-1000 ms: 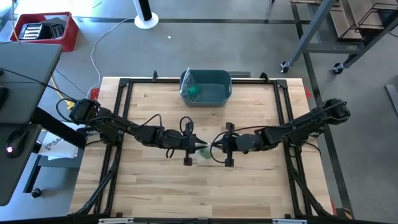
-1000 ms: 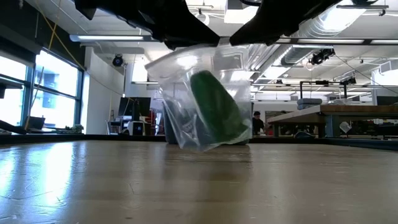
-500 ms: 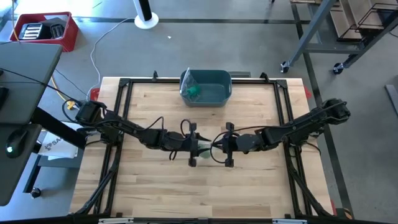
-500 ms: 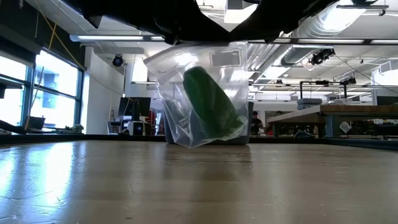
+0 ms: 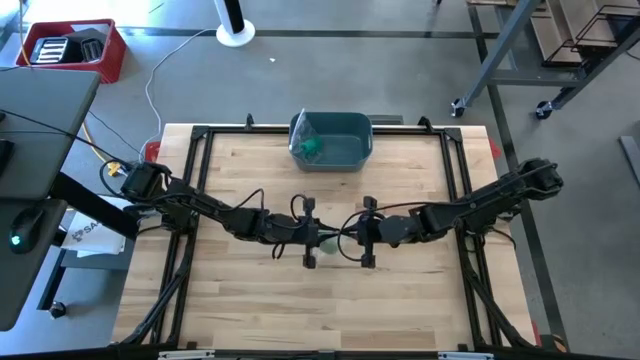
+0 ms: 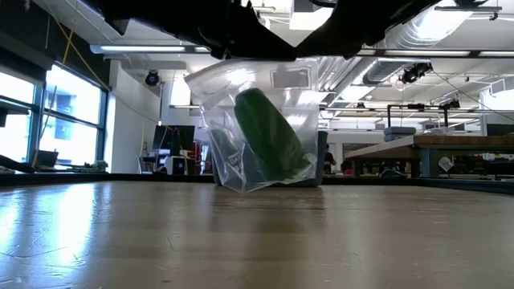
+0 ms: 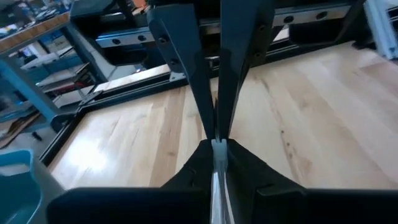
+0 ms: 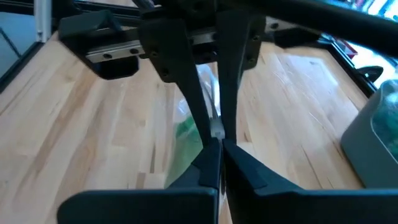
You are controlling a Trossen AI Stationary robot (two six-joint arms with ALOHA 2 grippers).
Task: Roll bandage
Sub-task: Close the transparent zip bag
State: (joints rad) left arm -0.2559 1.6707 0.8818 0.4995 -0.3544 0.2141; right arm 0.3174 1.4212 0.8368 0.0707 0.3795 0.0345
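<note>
Moved: left gripper (image 5: 312,240) now pinching clear bag (image 6: 261,128) top w/ right gripper (image 5: 352,238), mid-table. Green bandage roll (image 6: 269,132) inside. Teal bin (image 5: 345,140) far.

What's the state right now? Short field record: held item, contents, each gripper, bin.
held item: clear plastic bag, hanging above the table
contents: green bandage roll
left gripper: shut on the bag's top edge
right gripper: shut on the bag's top edge
bin: teal, at the table's far edge, holding another bag with something green in it
</note>
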